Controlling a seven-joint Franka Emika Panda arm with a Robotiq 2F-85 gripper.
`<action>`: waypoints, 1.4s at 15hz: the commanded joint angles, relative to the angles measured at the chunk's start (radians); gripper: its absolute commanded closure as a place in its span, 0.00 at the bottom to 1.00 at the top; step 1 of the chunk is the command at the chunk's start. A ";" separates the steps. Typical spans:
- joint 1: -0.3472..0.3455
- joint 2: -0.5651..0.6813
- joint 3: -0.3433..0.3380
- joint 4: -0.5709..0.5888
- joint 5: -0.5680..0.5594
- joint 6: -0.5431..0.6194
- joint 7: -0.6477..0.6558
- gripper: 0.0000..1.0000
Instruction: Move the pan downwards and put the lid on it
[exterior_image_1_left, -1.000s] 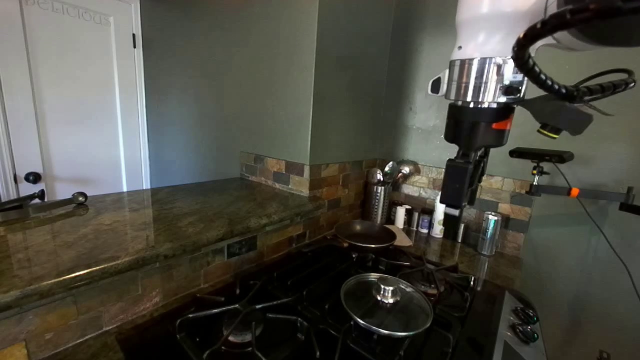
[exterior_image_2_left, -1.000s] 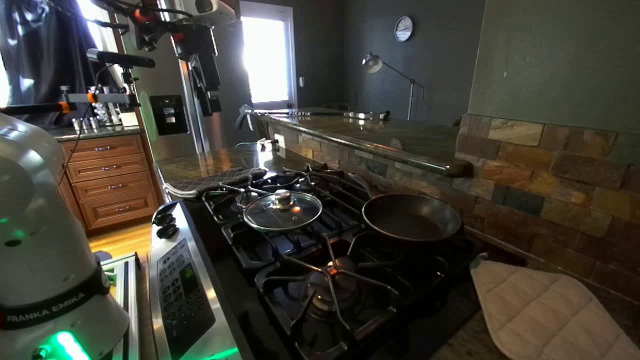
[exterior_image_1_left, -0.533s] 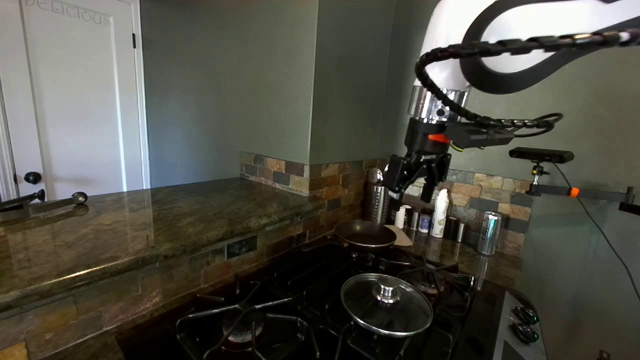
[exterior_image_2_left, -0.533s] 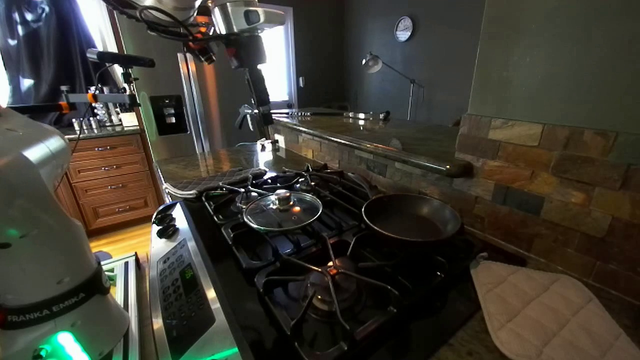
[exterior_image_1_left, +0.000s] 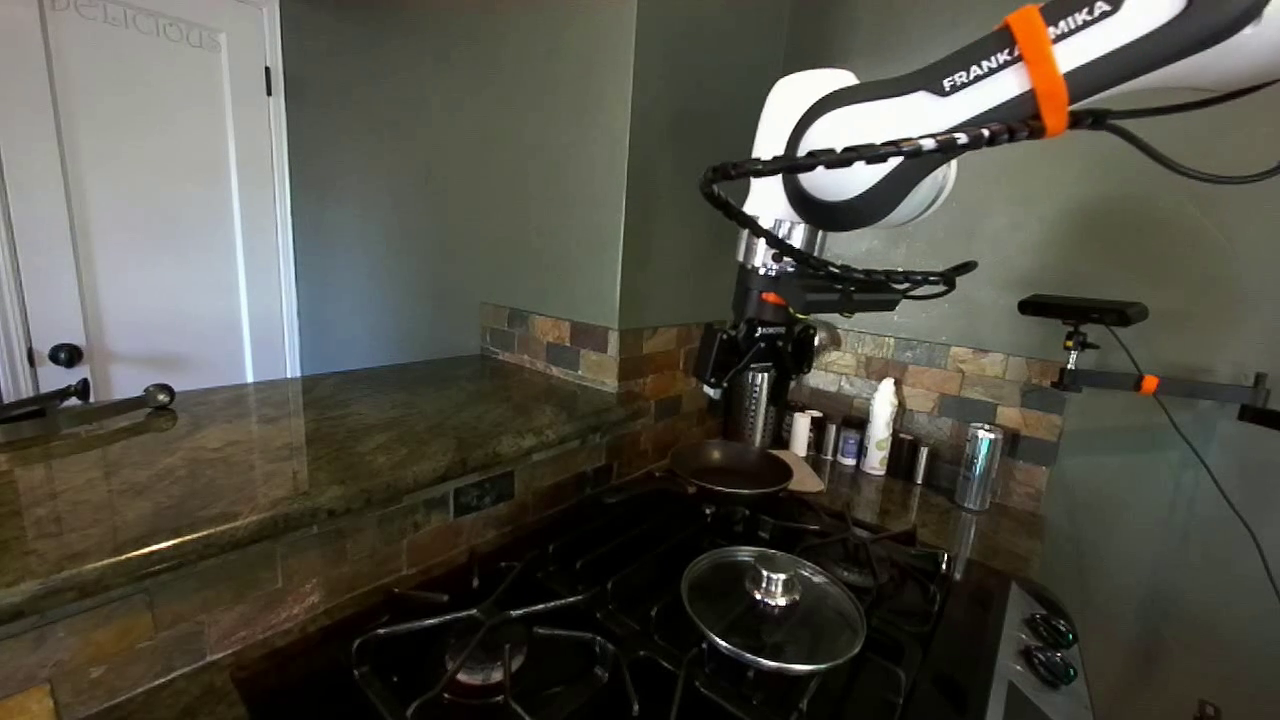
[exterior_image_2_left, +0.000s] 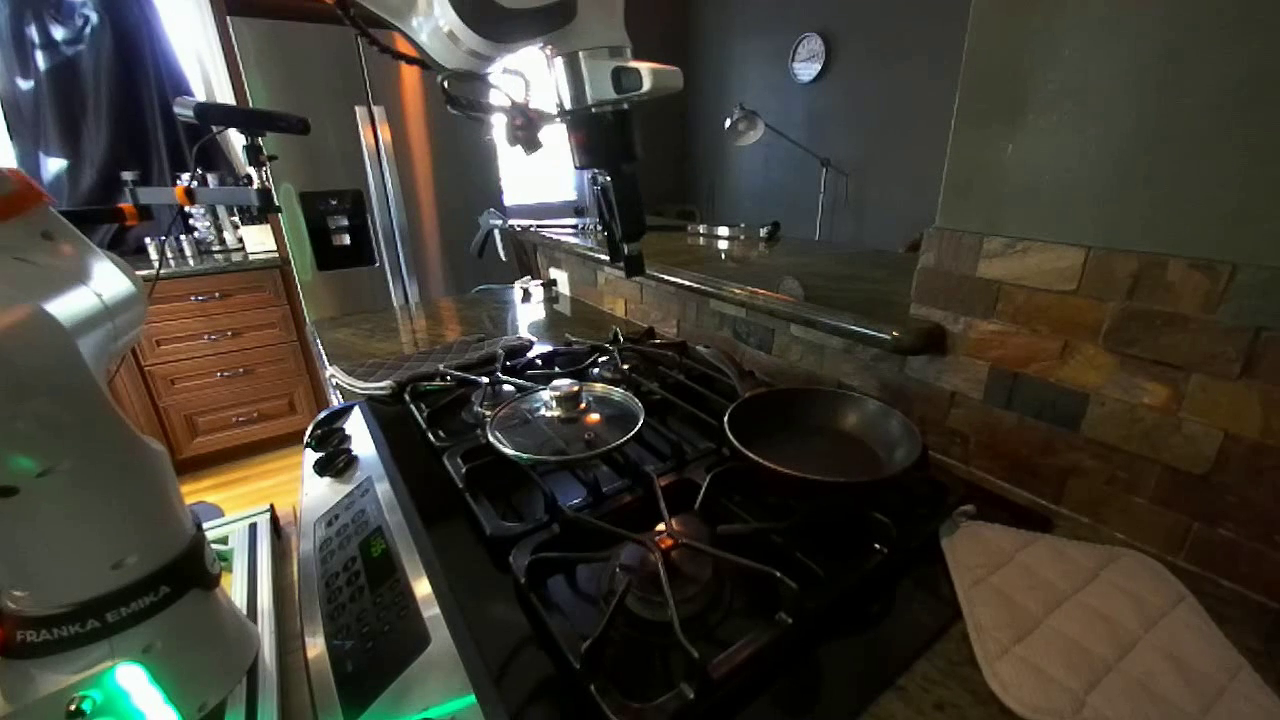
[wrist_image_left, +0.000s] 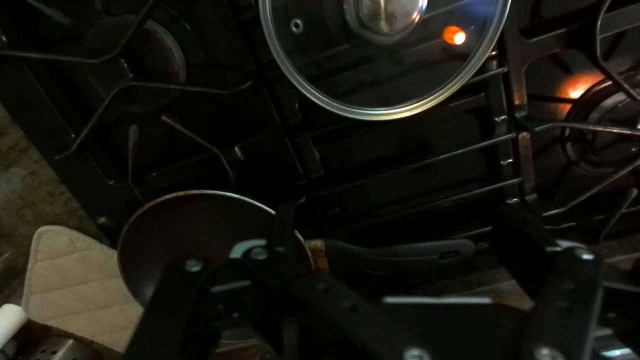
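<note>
Two steps, both undone as I judge it: the pan (wrist_image_left: 182, 227) sits uncovered at lower left of my wrist view, the lid (wrist_image_left: 385, 65) lies apart at the top, and my gripper (wrist_image_left: 397, 225) hangs spread, holding nothing

In an exterior view the gripper (exterior_image_1_left: 755, 382) now stands in front of the steel utensil holder (exterior_image_1_left: 752, 412) instead of overlapping the tall white bottle (exterior_image_1_left: 880, 430), which shows whole; its jaws, nearly edge-on a second ago, are turned so the gap shows. The arm (exterior_image_1_left: 870, 155) stretches farther in, bringing an orange band (exterior_image_1_left: 1040, 70) into sight. In an exterior view the gripper lines up with the raised counter (exterior_image_2_left: 850, 275) rather than the fridge (exterior_image_2_left: 300, 110).
</note>
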 joint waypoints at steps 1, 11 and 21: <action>0.023 0.031 -0.024 0.026 -0.007 -0.004 0.005 0.00; 0.047 0.035 -0.048 0.012 -0.014 0.176 -0.137 0.00; 0.131 0.096 -0.172 0.030 0.088 0.196 -0.795 0.00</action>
